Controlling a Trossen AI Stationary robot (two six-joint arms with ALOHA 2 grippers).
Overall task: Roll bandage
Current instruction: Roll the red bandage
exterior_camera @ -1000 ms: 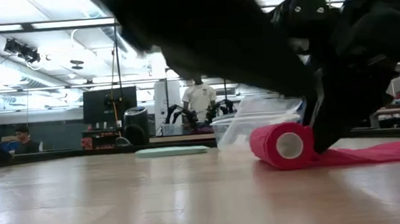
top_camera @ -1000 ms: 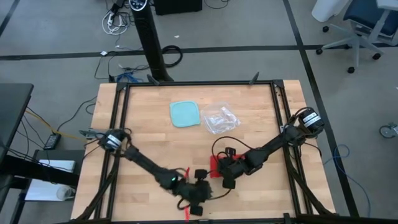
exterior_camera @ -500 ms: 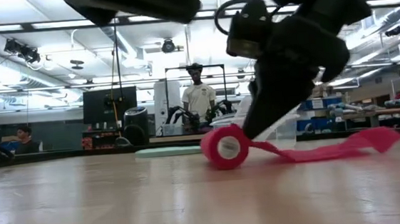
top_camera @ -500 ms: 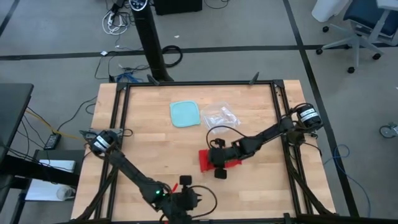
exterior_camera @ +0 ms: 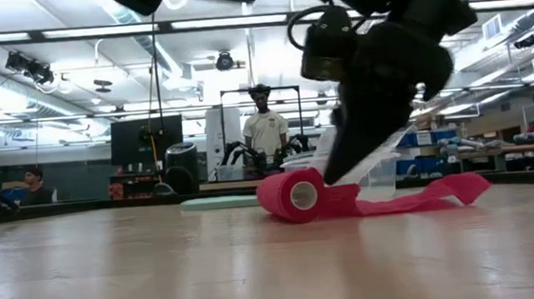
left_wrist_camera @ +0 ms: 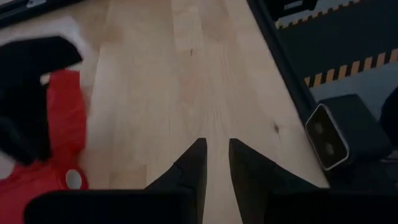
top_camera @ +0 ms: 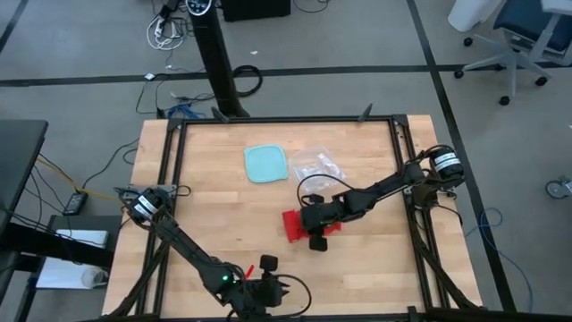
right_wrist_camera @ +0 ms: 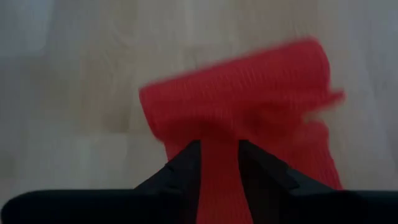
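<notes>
The red bandage (exterior_camera: pixel 294 195) lies mostly rolled near the tabletop (top_camera: pixel 214 206) centre, a loose tail trailing toward 3 o'clock, under the right hand (top_camera: pixel 315 228) with fingers nearly together; the left hand (top_camera: pixel 265 291), nearly closed, waits at 6 o'clock.

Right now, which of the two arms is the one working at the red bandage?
The right arm: its end effector sits over the bandage; the left end effector waits near the table's front edge.

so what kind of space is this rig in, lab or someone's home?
Most likely a robotics lab or workshop. The wooden table stands on an open floor with office chairs and loose cables. In the low view, a person stands among benches and a monitor under industrial ceiling lights.
</notes>
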